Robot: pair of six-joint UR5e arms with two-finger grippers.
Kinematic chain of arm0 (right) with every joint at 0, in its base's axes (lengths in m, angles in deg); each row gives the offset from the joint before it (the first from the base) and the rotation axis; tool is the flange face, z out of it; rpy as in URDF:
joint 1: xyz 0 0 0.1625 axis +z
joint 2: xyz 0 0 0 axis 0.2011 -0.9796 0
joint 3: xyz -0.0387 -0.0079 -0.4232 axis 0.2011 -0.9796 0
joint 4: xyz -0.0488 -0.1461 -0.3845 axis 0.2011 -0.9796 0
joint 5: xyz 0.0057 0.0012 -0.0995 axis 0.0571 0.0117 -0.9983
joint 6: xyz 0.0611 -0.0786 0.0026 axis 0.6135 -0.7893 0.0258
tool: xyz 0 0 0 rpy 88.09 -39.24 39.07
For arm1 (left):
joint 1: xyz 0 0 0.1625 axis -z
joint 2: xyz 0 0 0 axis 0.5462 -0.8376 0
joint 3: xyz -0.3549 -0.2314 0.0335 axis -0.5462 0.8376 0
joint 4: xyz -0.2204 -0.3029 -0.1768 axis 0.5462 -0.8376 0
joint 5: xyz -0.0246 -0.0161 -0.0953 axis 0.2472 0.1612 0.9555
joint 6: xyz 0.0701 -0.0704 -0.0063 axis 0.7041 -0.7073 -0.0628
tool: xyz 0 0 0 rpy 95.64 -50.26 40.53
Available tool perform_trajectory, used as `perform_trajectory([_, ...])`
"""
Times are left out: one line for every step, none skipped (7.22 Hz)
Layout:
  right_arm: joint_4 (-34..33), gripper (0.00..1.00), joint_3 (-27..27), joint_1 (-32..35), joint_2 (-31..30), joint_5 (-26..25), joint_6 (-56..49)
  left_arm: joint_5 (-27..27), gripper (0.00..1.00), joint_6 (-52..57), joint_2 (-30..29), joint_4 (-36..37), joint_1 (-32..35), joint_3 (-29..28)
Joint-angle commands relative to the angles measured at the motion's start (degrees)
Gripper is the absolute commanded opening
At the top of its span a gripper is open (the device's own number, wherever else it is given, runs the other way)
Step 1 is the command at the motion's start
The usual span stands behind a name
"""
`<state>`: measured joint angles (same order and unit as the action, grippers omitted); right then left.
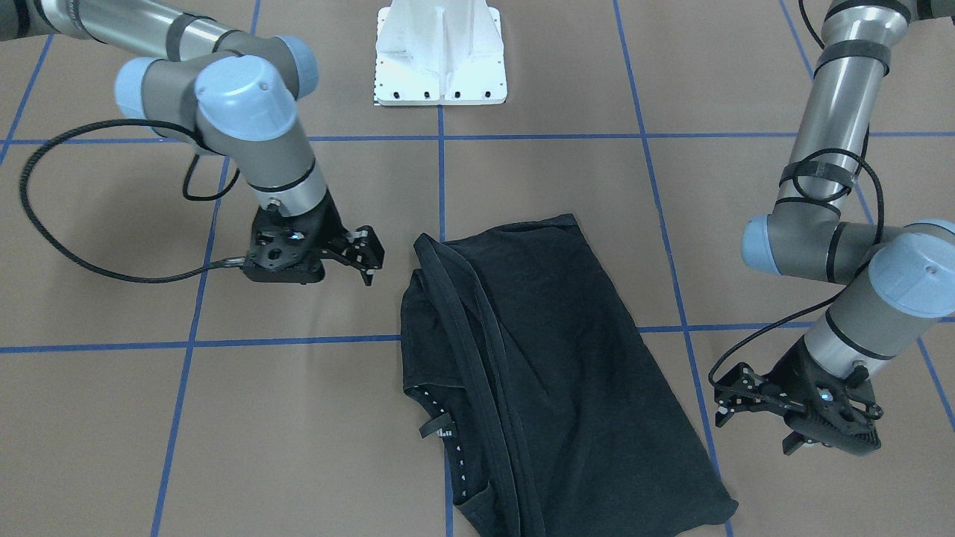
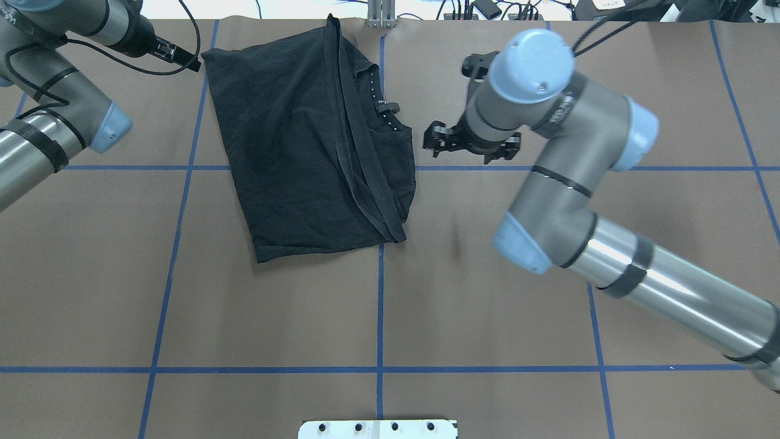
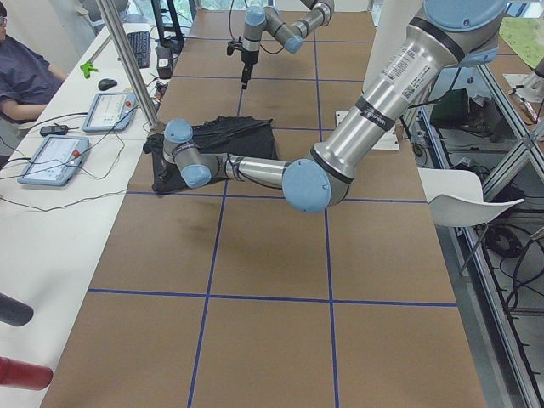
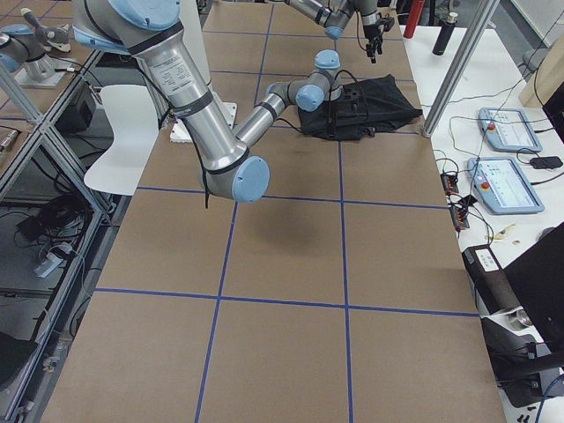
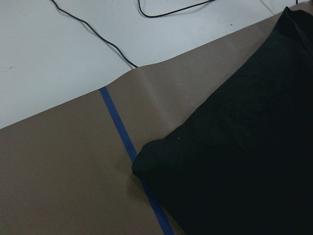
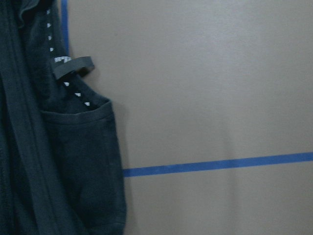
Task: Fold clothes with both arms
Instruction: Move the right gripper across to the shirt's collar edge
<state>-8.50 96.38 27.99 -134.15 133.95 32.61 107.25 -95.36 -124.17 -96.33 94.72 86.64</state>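
1. The brown table (image 2: 390, 305), gridded with blue tape, shows in every view.
2. The right arm (image 2: 670, 292) enters from the lower right of the overhead view. The left arm (image 2: 36, 140) enters from its upper left.
3. The black shirt (image 2: 292, 140) lies flat at upper centre of the overhead view, apparently folded lengthwise into a long band.
4. Both sets of jaws stand open and empty. The right jaws hover just right of the collar edge. The left jaws sit near the shirt's upper-left corner (image 5: 146, 156), not touching it.
5. A small neck label (image 6: 73, 66) shows at the collar.
6. The lengthwise fold looks done. The next move is likely a crosswise fold, with each arm pinching a corner of one short end.
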Motion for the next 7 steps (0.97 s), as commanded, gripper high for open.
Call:
perform_trajectory([0.0, 0.94, -7.5, -4.2, 8.2, -5.6, -0.9, 0.1, 1.00, -0.3, 0.9, -0.1, -0.1, 0.3])
perform_trajectory([-0.7, 0.93, -7.5, -7.5, 8.7, -10.2, -4.3, 0.1, 1.00, -0.3, 0.9, -0.1, -0.1, 0.3])
perform_trajectory([-4.2, 0.92, -7.6, -11.9, 10.0, -17.1, -9.8, 0.1, 1.00, -0.3, 1.0, -0.1, -0.1, 0.3])
perform_trajectory([-9.3, 0.89, -7.6, -14.2, 12.6, -20.7, -13.5, 0.1, 1.00, -0.4, 1.1, -0.1, -0.2, 0.3])
perform_trajectory([-10.9, 0.85, -7.7, -16.5, 14.0, -24.1, -13.9, 0.1, 1.00, -0.3, 1.3, -0.2, -0.3, 0.4])
perform_trajectory([-10.9, 0.76, -8.1, -18.4, 13.9, -28.0, -14.0, 0.1, 1.00, -0.3, 1.3, -0.1, -0.3, 0.3])
perform_trajectory([-10.9, 0.63, -9.7, -19.4, 14.4, -31.1, -14.5, 0.1, 1.00, -0.3, 1.5, -0.2, -0.3, 0.3])
